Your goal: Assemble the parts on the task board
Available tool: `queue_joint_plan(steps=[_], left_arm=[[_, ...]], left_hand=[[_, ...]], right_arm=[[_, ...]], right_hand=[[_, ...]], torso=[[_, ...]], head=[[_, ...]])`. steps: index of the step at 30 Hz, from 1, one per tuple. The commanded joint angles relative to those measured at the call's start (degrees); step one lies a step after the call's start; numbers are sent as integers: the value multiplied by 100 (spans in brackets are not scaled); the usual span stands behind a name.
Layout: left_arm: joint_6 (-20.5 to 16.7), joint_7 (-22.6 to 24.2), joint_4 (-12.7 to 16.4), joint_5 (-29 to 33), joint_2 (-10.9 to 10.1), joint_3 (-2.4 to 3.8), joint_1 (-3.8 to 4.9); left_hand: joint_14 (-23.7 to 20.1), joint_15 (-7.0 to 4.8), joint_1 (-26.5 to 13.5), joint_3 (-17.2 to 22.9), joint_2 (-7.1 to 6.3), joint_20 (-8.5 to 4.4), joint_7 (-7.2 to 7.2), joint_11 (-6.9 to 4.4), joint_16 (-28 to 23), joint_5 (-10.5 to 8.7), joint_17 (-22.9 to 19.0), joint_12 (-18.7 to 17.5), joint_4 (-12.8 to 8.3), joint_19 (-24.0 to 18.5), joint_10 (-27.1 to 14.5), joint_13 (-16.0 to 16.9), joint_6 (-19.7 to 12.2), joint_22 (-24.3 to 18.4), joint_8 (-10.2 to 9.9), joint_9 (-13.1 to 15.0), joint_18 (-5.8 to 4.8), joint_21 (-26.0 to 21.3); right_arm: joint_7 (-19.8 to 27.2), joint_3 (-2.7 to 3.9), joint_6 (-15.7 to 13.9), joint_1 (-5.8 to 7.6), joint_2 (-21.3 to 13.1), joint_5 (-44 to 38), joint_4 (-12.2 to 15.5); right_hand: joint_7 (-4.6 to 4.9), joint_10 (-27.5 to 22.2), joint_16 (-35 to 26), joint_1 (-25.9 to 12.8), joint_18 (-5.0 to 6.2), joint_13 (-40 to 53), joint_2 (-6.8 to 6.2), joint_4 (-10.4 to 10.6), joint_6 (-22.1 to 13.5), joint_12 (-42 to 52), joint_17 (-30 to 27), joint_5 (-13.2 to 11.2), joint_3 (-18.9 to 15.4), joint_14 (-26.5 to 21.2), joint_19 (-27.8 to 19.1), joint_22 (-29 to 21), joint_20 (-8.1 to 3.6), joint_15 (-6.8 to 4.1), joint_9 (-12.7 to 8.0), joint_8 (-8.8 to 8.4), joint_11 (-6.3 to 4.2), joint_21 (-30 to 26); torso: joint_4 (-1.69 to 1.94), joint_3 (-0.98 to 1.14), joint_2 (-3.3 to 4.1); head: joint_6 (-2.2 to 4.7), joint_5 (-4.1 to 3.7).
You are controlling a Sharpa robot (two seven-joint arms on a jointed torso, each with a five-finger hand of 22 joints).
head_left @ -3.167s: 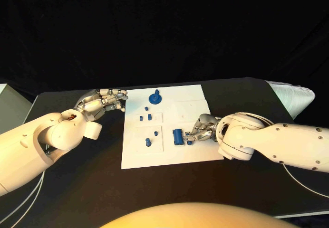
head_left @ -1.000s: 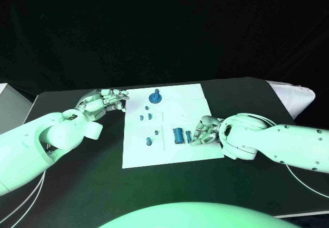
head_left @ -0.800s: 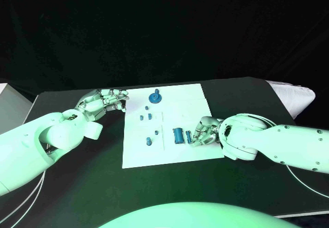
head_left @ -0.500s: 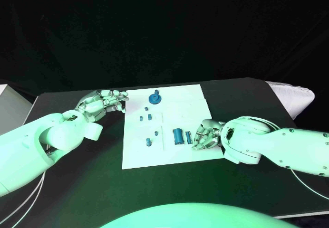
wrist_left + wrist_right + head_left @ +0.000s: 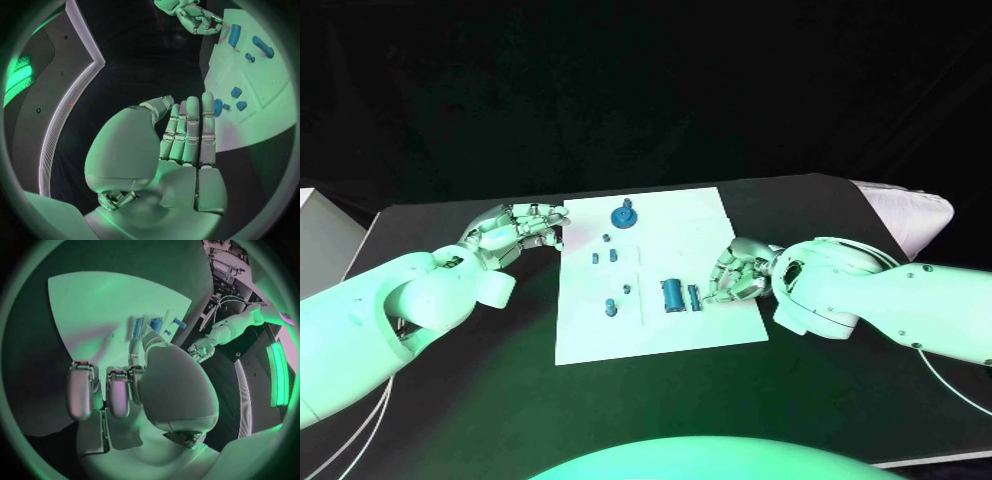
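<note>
The white task board (image 5: 711,235) lies mid-table with several blue parts on it. A round knobbed part (image 5: 623,211) stands at its far end, and small pegs (image 5: 596,257) sit below it. A blue block (image 5: 674,294) and a slim blue piece (image 5: 694,296) lie side by side near the board's right side. My right hand (image 5: 733,272) hovers over the board with curled fingers, fingertips (image 5: 710,290) near the slim piece. The right wrist view shows curled fingers (image 5: 81,390) and the block (image 5: 137,327) beyond. My left hand (image 5: 516,228) holds nothing at the board's left edge, its fingers (image 5: 187,130) straight.
A white padded object (image 5: 913,215) sits at the table's right end. A pale box (image 5: 318,225) stands at the far left. Bare black table (image 5: 473,400) stretches in front of the board. In the left wrist view, the right hand (image 5: 194,15) shows past the board (image 5: 250,100).
The head camera has shifted a little. My right hand has edged along the slim piece beside the block and stays above the board. The left hand has kept its place.
</note>
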Motion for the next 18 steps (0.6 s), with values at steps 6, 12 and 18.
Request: queue_joint_plan(steps=[6, 12, 18], left_arm=[[-287, 407, -123, 54, 152, -4, -31], [-774, 910, -350, 95, 381, -7, -36], [-1155, 1321, -697, 117, 692, -5, -37]], left_hand=[[-211, 72, -175, -101, -103, 34, 17, 8, -231, -7, -80, 54, 155, -151, -16, -19, -88, -103, 12, -28, 58, -195], [-726, 253, -127, 37, -173, 263, -38, 57, -1707, -10, -704, -257, 307, -632, 150, -257, -138, -739, 73, -25, 15, -1240], [-743, 516, -108, 171, -245, 585, -253, 269, -3465, -30, -1149, -1356, 397, -730, 345, -670, -428, -1715, -130, -142, 67, -2504]], right_arm=[[2538, 8, -1132, 25, 301, 1831, -858], [3937, 47, -1402, -5, 829, 3378, -1918], [4666, 166, -1328, -94, 1280, 4316, -2816]], right_hand=[[203, -638, -971, 446, 417, 161, 165, -8, -448, -1854, 1, 247, 342, 153, -284, 412, 126, 157, -108, -195, 210, -2885], [464, -2200, -3681, 702, 815, -1992, 29, -28, -849, -4973, -2624, 279, 918, -1022, -1218, -1224, 315, 375, -375, -489, 429, -6535], [738, -2457, -6188, 1031, 727, -4322, -66, -295, -934, -6903, -3939, -366, 1916, -2294, -2315, -2234, 676, 815, -915, -903, 816, -7544]], torso=[[-42, -61, -164], [-65, -76, -277], [-46, -72, -378]], head=[[235, 70], [491, 166], [650, 209]])
